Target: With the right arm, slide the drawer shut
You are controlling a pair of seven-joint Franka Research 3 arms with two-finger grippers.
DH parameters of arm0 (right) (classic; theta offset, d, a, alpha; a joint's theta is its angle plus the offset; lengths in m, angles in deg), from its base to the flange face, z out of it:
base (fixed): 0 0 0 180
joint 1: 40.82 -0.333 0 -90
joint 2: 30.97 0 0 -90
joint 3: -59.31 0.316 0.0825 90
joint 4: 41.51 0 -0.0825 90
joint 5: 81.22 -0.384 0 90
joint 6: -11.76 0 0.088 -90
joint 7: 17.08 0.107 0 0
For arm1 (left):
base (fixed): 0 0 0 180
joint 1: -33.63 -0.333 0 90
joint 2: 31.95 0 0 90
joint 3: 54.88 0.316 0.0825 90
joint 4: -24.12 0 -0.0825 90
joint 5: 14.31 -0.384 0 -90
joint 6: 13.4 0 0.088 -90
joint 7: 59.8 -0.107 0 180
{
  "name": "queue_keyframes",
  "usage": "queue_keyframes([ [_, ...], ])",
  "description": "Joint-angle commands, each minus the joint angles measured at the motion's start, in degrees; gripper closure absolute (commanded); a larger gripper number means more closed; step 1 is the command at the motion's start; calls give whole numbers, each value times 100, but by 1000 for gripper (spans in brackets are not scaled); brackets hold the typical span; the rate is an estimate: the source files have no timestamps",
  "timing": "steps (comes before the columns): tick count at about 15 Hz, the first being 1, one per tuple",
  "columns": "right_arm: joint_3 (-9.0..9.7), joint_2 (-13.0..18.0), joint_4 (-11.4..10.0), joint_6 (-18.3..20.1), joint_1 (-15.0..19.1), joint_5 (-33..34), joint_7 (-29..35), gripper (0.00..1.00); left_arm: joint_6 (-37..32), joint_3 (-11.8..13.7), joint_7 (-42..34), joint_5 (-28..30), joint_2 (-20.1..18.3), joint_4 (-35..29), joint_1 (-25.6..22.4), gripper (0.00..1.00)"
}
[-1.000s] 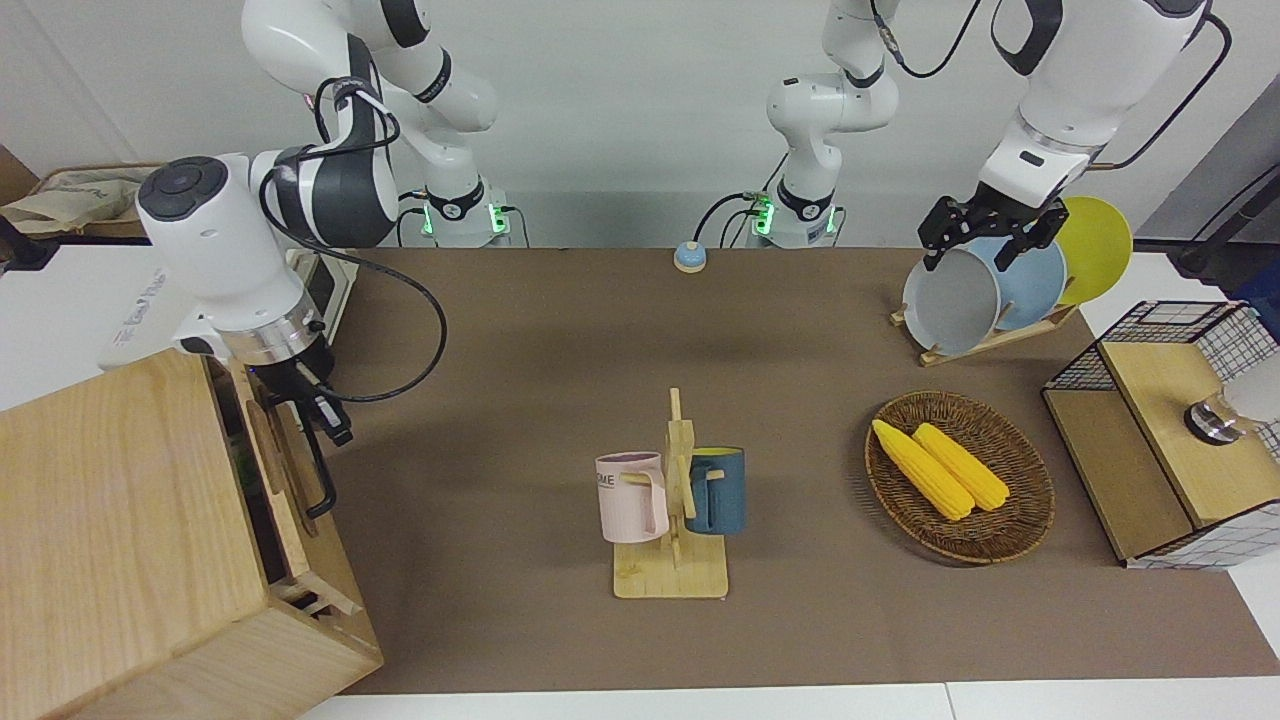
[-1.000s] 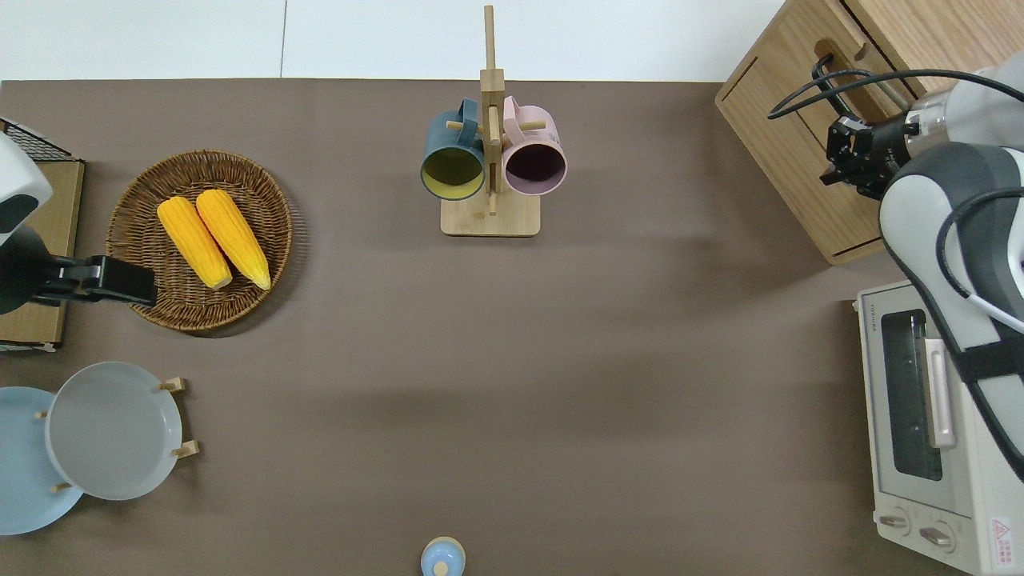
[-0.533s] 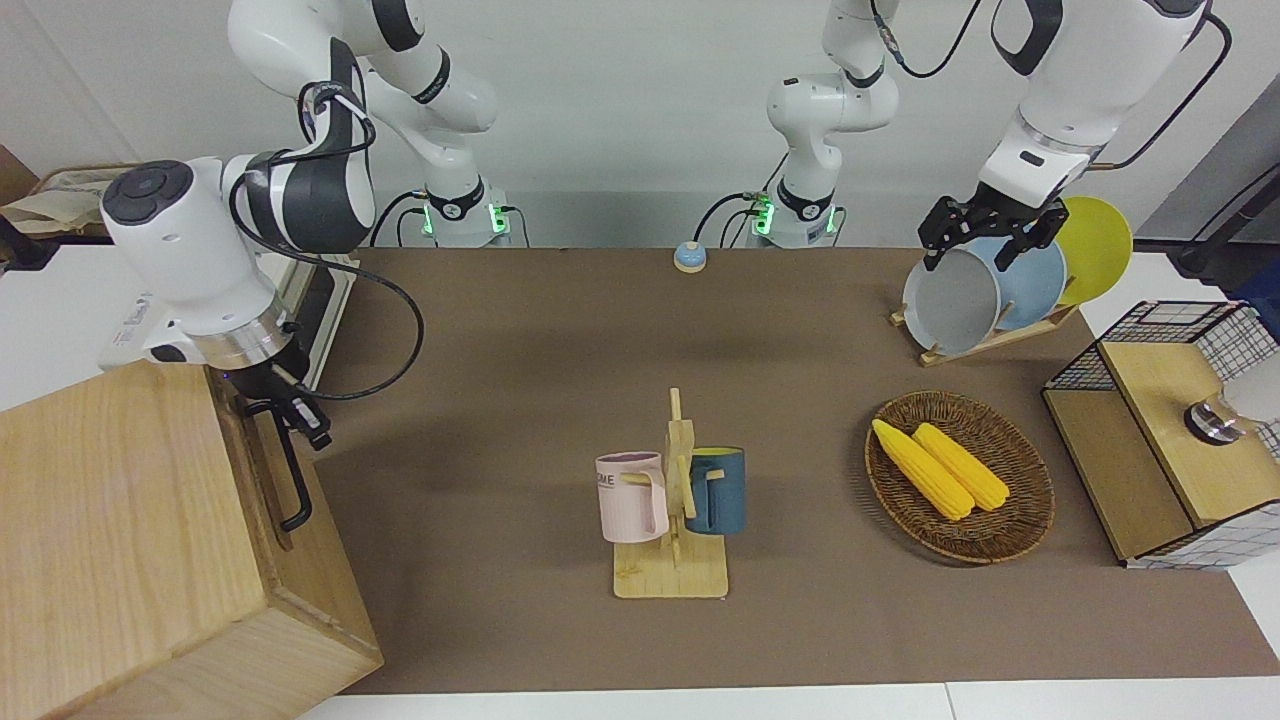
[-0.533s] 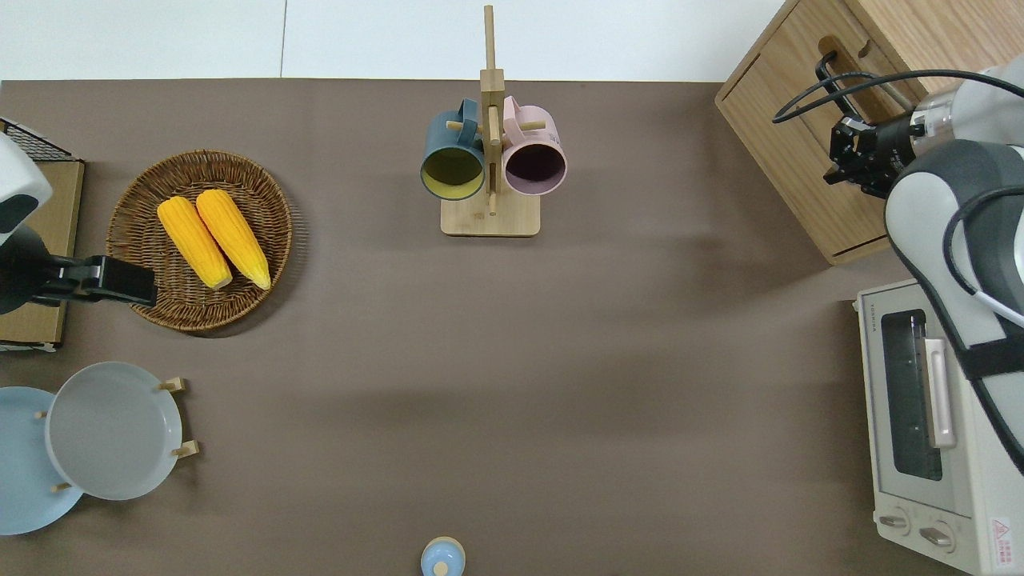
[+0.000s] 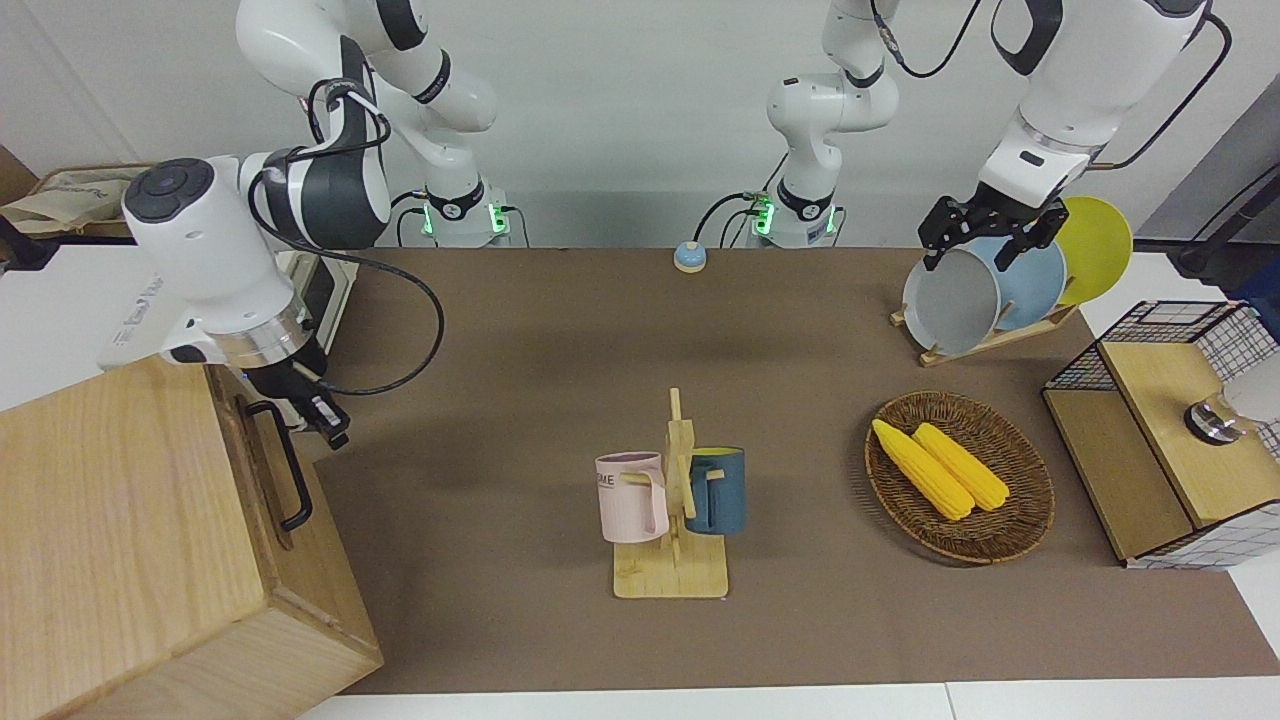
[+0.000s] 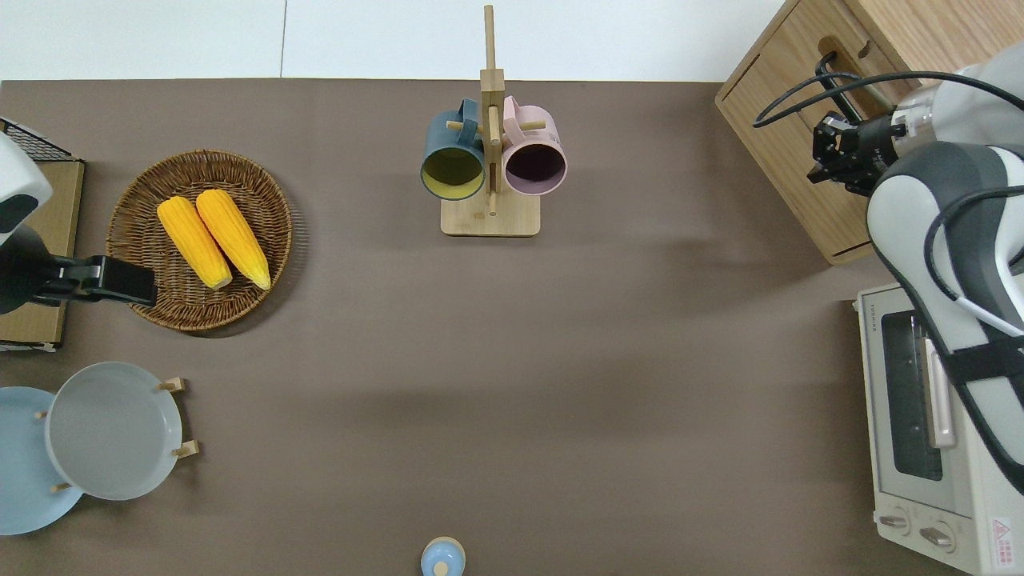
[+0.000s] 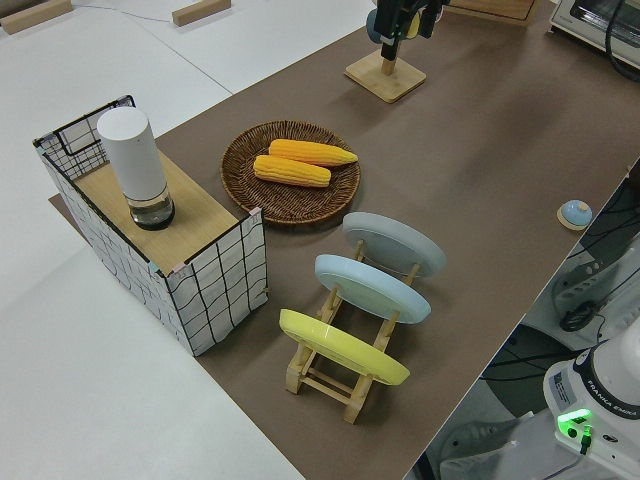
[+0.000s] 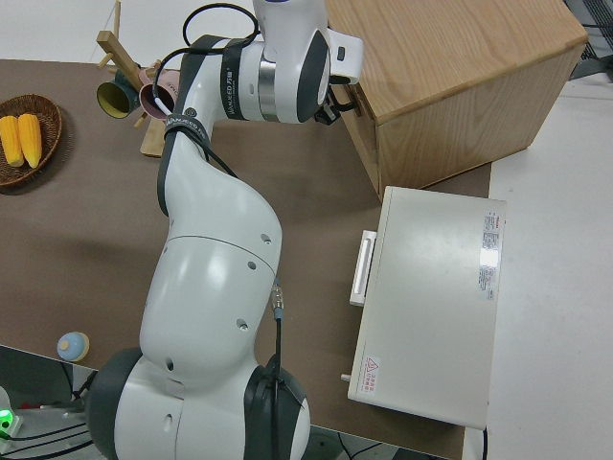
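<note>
Since the picture of a second ago, the drawer is seen pushed fully into the cabinet; its front is now flush, where a dark gap was visible before. Since half a second ago, the right gripper is seen drawn slightly off the cabinet front, toward the middle of the table.

Counts are recorded: two arms, one cabinet with one drawer, one black bar handle, one white oven, two mugs on one wooden mug stand, two corn cobs in one wicker basket, three plates in one rack, one wire-mesh box bearing one white cylinder, one small blue bell.

The drawer is located at the right arm's end of the table, in the cabinet face turned toward the table's middle. The right gripper is held just beside the end of the handle nearer to the robots; whether contact is made cannot be told. Whether its jaws are spread or pressed together cannot be told. The left arm is parked; the state of the left gripper cannot be told either.

The handle is shown as a full loop only in the front view. In the overhead view the gripper is placed over the cabinet's front edge. In the right side view the gripper is mostly hidden by the wrist. The yellow plate is shown whole only in the left side view.
</note>
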Motion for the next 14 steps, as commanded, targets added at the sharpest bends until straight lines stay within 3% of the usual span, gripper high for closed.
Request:
queue_keyframes([
  [1, 160, 132, 81, 574, -249, -138, -241, 1000, -113, -37, -55, -98, 65, 149, -22, 7],
  [6, 196, 536, 46, 1647, -820, 11, -784, 1000, -113, -37, -55, -98, 65, 149, -22, 7],
  [7, 187, 650, -41, 1753, -873, 55, -960, 1000, -113, -37, -55, -98, 65, 140, -22, 7],
  [10, 178, 1054, -235, 1780, -900, 91, -1688, 1000, -113, -37, -55, -98, 65, 149, -22, 7],
  [14, -6, 1415, -358, 1789, -900, 117, -2824, 1000, -113, -37, -55, -98, 65, 149, -22, 7],
])
